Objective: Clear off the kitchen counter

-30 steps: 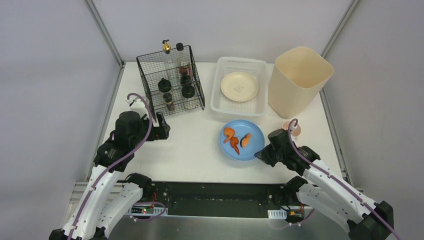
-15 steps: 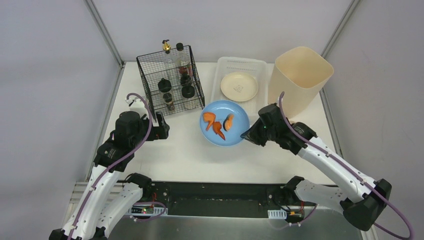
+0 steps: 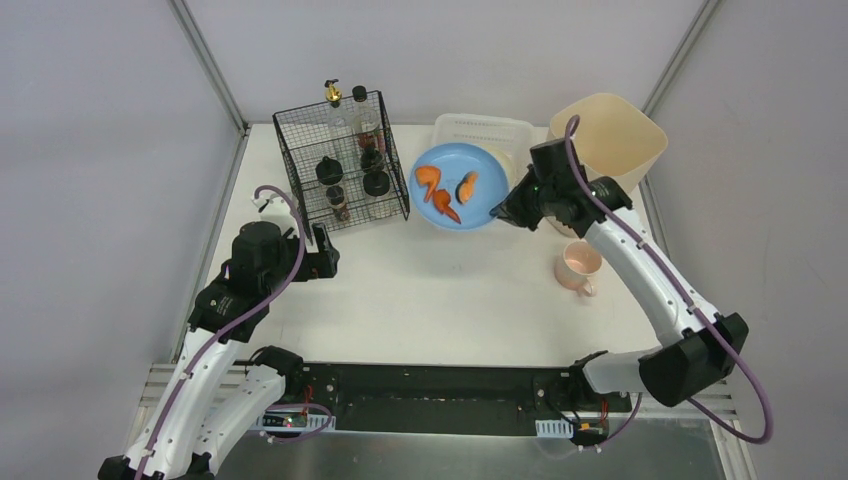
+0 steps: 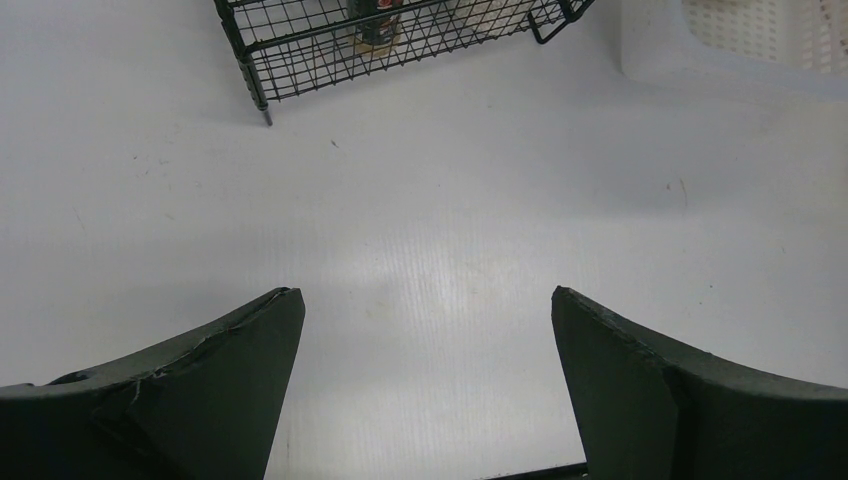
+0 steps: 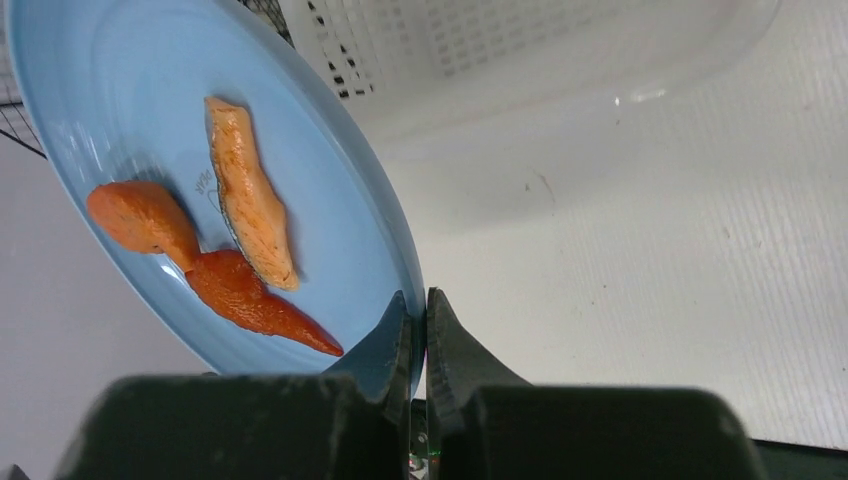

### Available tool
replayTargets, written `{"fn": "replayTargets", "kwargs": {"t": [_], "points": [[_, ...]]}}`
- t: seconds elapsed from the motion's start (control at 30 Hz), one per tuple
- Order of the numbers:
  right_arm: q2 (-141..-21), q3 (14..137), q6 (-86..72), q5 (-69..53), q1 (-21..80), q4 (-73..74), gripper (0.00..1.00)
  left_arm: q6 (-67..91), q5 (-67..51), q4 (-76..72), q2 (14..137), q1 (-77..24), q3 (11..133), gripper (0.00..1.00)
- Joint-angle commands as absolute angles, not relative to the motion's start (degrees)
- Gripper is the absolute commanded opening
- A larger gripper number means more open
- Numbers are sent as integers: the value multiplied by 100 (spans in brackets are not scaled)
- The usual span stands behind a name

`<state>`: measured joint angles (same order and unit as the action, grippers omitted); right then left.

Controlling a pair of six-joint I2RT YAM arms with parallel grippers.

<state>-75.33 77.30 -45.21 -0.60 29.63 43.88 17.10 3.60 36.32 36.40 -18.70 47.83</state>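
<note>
My right gripper [image 3: 503,212] [image 5: 419,310] is shut on the rim of a blue plate [image 3: 455,200] [image 5: 150,120] and holds it in the air over the white slotted basket [image 3: 480,125] [image 5: 520,50]. The plate carries orange and red food pieces [image 3: 443,190] [image 5: 245,190], is tilted and hides most of the basket. A pink cup [image 3: 579,266] stands on the kitchen counter [image 3: 420,300] [image 4: 450,200] below the right arm. My left gripper [image 3: 322,252] [image 4: 428,330] hangs open over the bare counter at the left, with nothing between its fingers.
A black wire rack [image 3: 342,165] [image 4: 400,40] with bottles and jars stands at the back left. A tall cream bin [image 3: 603,155] stands at the back right, just beyond the right gripper. Metal frame rails run along both sides of the counter.
The right arm has lifted the blue plate off the counter and carried it back and up over the basket. The pink cup now shows. The left arm has not moved.
</note>
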Motion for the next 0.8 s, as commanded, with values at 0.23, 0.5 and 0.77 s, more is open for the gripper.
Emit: {"fn": "replayTargets", "kwargs": {"t": [0.23, 0.5, 0.77], "points": [[-8364, 9754, -3959, -820, 1350, 4927, 0, 1716, 371, 3581, 3695, -1846, 4839, 99], [-8963, 11072, -3877, -719, 655, 5472, 0, 1731, 335, 3578, 3692, -1850, 4831, 99], [-9286, 11775, -3902, -472, -183, 5819, 0, 1740, 264, 3577, 3653, -1848, 4830, 99]]}}
